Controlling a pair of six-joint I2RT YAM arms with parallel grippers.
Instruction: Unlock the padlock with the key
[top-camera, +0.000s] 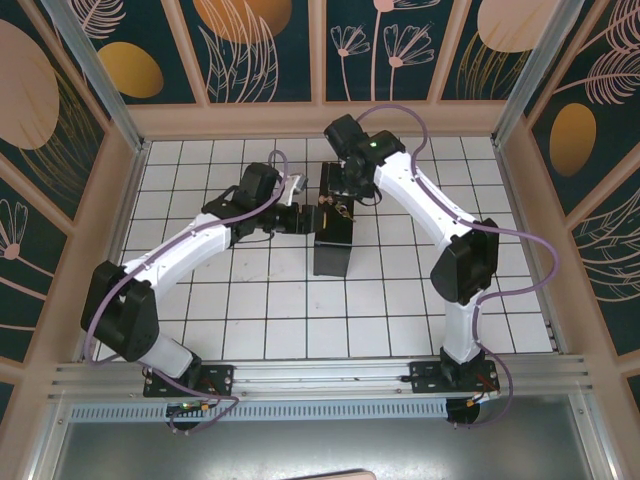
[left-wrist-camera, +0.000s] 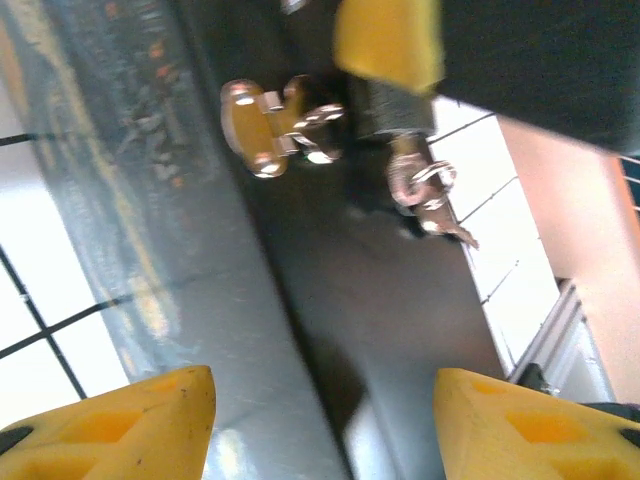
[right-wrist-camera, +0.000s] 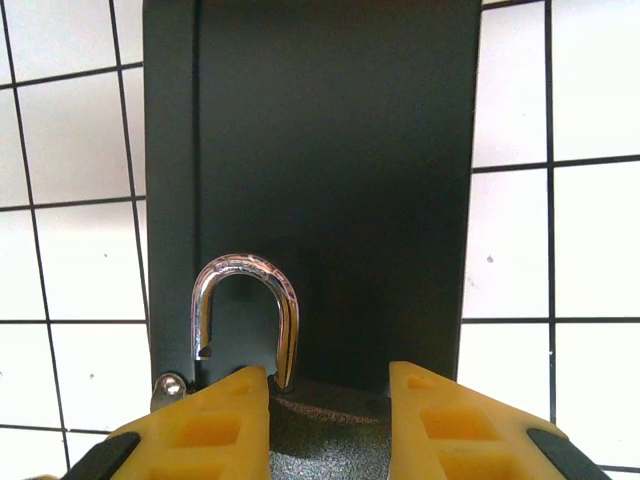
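The padlock (right-wrist-camera: 325, 435) is pinched by its grey body between the fingers of the right hand (right-wrist-camera: 330, 390). Its shackle (right-wrist-camera: 245, 264) is raised just ahead of the fingertips, against the dark box (right-wrist-camera: 330, 150). One shackle leg is seen ending in a notch just above the left finger, short of the body; whether it is quite free cannot be told.

The key (left-wrist-camera: 405, 180) is found ahead and a little right of the left hand (left-wrist-camera: 320, 400), at the padlock's end, with a ring (left-wrist-camera: 435, 180) hung on it. How deep it is seated is lost in blur. The left hand is spread, with nothing between its fingers. A metal latch (left-wrist-camera: 275, 125) on the box is seen ahead of it, beside the padlock.

The padlock's near part is cut off by the frame. Open tiled bench (right-wrist-camera: 560, 250) is left on either side of the box.
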